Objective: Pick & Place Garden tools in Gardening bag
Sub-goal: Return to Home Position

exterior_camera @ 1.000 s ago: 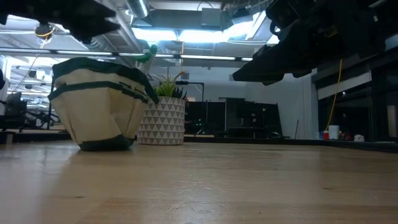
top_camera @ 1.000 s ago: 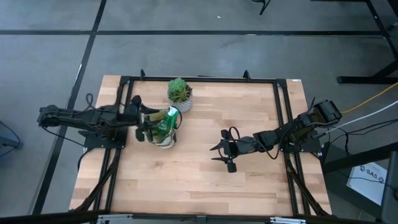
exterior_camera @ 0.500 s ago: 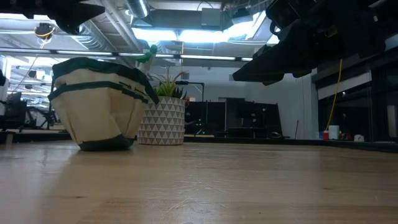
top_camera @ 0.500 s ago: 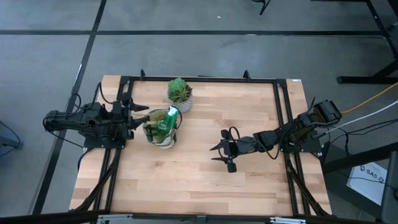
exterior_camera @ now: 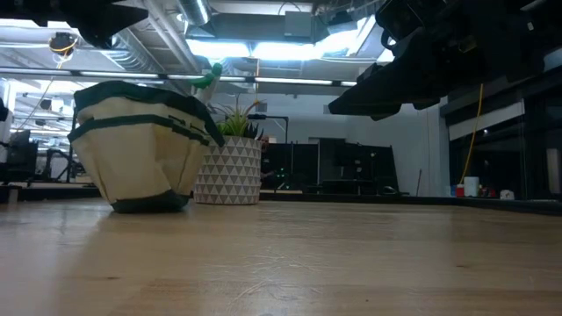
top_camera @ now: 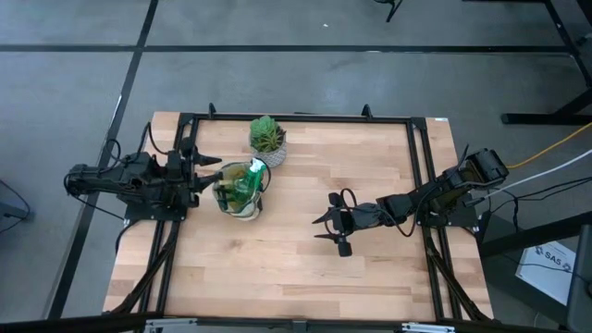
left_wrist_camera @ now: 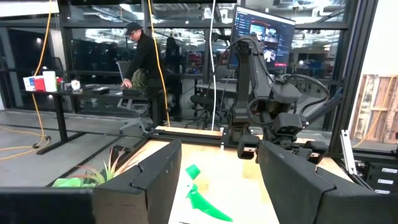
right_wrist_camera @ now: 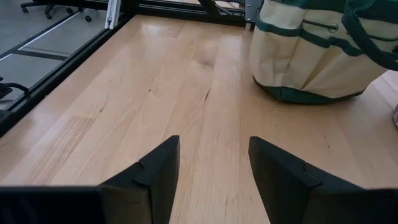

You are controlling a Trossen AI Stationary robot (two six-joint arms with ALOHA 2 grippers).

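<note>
We are looking at the left gripper (top_camera: 213, 174), which is hovering just beside the gardening bag (exterior_camera: 140, 162) with its jaws spread wide and holding nothing. The bag is lying straight ahead of them, toward the middle of the table (top_camera: 305, 277). Since the job now is going home, we are judging that the arm need not pull back any further, having already drawn away from the bag's green loops. The spray bottle (top_camera: 248, 180) is standing in the bag, its long axis roughly upright and its nozzle poking above the rim on the side of the potted plant (top_camera: 267, 137), which is sitting just beside the bag. The right gripper (top_camera: 321, 228) is waiting well apart from the bag, over bare table, its jaws also spread and empty. No tool is lying loose on the table, yet we are not making out the trowel, the shears or the rake inside the bag; only the bottle is showing. In the low view both grippers are being cut off at the top.
</note>
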